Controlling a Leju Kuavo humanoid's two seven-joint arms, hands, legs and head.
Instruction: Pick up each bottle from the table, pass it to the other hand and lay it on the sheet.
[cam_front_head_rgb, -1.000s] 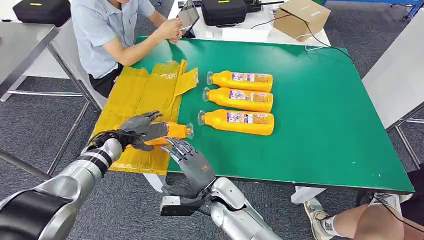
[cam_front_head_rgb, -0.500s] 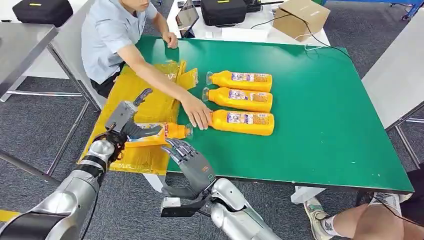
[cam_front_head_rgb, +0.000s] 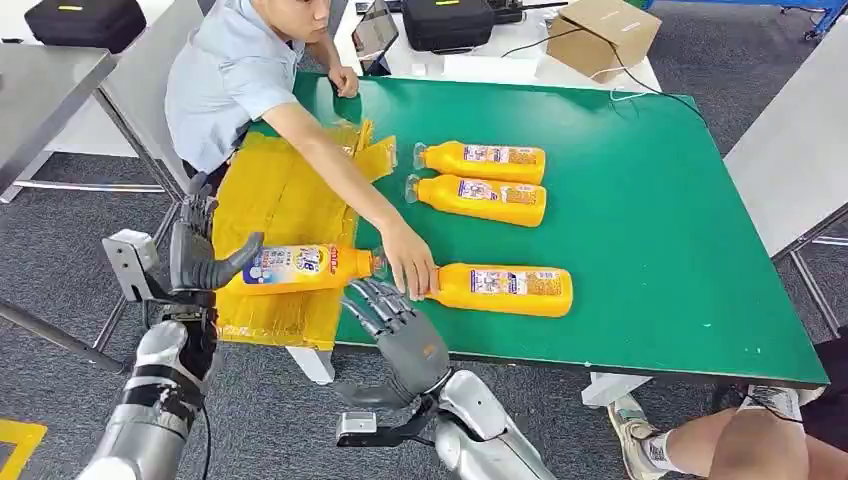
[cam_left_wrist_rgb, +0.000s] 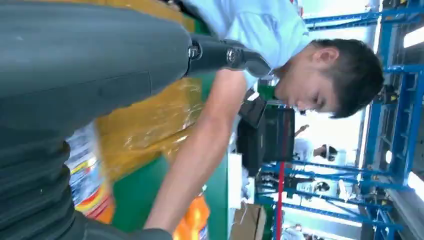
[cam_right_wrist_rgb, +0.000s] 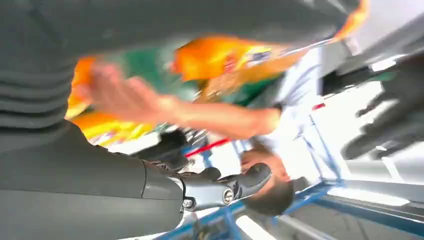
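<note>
On the green worktop (cam_front_head_rgb: 650, 220), 3 orange bottles lie on their sides, caps pointing toward the yellow sheet (cam_front_head_rgb: 285, 195). 2 sit parallel near the middle: far bottle (cam_front_head_rgb: 482, 161), middle bottle (cam_front_head_rgb: 478, 199). Near bottle (cam_front_head_rgb: 505, 289) is closer to the front edge, and a person's hand (cam_front_head_rgb: 410, 262) rests on its cap end. That person, in a light blue shirt (cam_front_head_rgb: 225, 75), leans in from the far left corner with an arm stretched across the sheet.

Sheet is crinkled plastic covering the worktop's left end and hanging over its left edge. A 4th bottle (cam_front_head_rgb: 300, 270) lies across the sheet's near part, cap toward the green.

Left hand (cam_front_head_rgb: 200, 255) is off the worktop's left edge, raised, fingers spread, thumb reaching to the 4th bottle's base; can't tell if it touches. Nothing gripped. Right hand (cam_front_head_rgb: 395, 320) hovers at the front edge, just below the person's hand, fingers spread and slightly curled, holding nothing.

Room: grey carpet floor (cam_front_head_rgb: 60, 260), a grey table (cam_front_head_rgb: 40, 90) at left, another grey surface at right. Beyond the worktop, a white table carries a black case (cam_front_head_rgb: 448, 22), a cardboard box (cam_front_head_rgb: 603, 35) and a tablet (cam_front_head_rgb: 377, 30). A second person's leg and shoe (cam_front_head_rgb: 640, 435) show at the near right. Left wrist view shows blue steel racking (cam_left_wrist_rgb: 385, 125) behind.
</note>
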